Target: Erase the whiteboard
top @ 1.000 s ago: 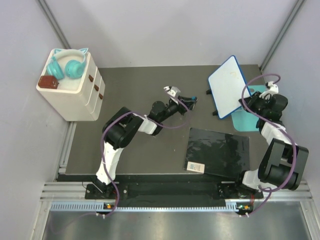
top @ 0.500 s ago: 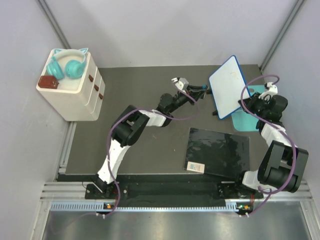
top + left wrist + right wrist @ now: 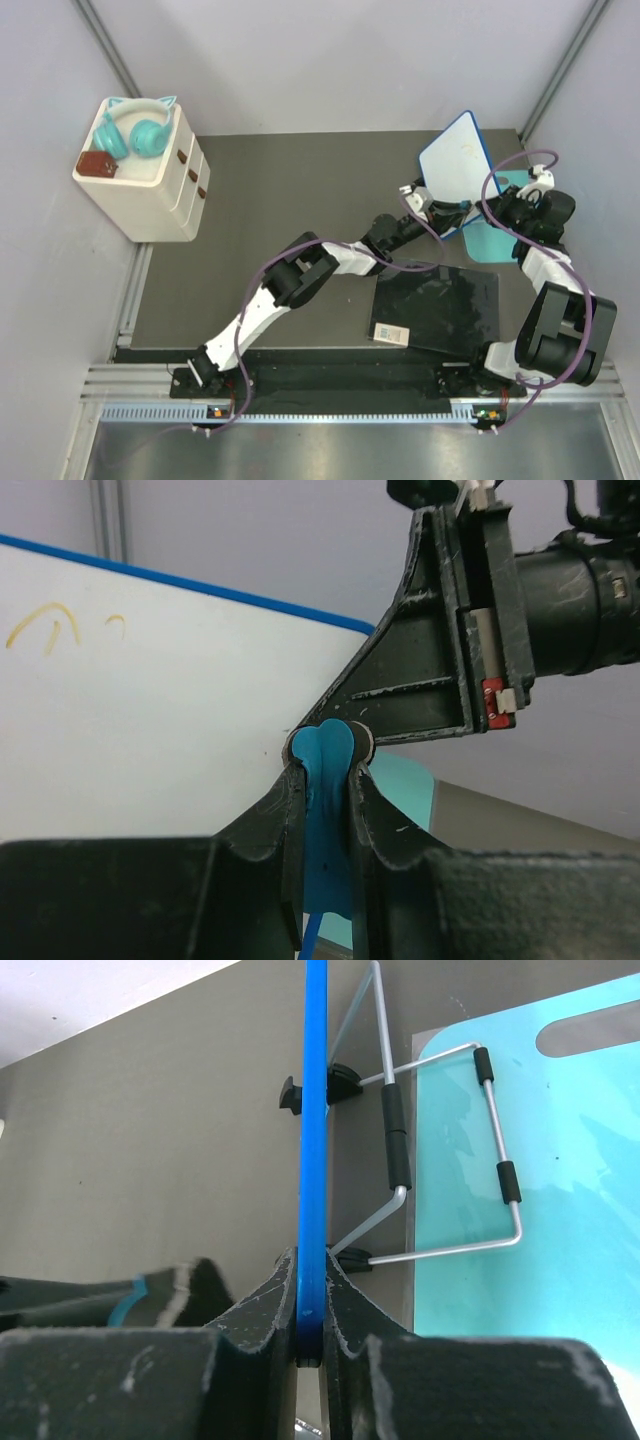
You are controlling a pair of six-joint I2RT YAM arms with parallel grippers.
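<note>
Whiteboard (image 3: 455,165) stands tilted up at the far right of the dark grey table (image 3: 280,180), propped on a thin wire stand (image 3: 395,1130) with black sleeves. Its white face is turned toward the left arm and has a thin blue rim. A few faint yellow scribbles (image 3: 40,625) show near its upper left in the left wrist view.

The right gripper (image 3: 312,1310) is clenched on the board's blue rim, which the right wrist view shows edge-on between both fingers. The left gripper (image 3: 325,770) is clamped on a blue piece (image 3: 322,745) that bulges out past the fingertips; what it is made of cannot be told. It sits just in front of the board's face near the lower right corner, but whether it touches cannot be told.

A teal mat (image 3: 490,240) lies flat on the table behind the board, partly under the stand. Near the middle right lies a glossy black sheet (image 3: 440,300) with a small white label (image 3: 388,334) at its near left corner. At the far left stands a white drawer unit (image 3: 150,200) with brown handles, carrying teal cat-ear headphones (image 3: 133,130) and a small brown object (image 3: 96,163).

Pale grey walls (image 3: 330,60) enclose the table on 3 sides, with slanted metal posts in the 2 far corners. A metal rail (image 3: 330,380) runs along the near edge, where both arm bases are bolted.
</note>
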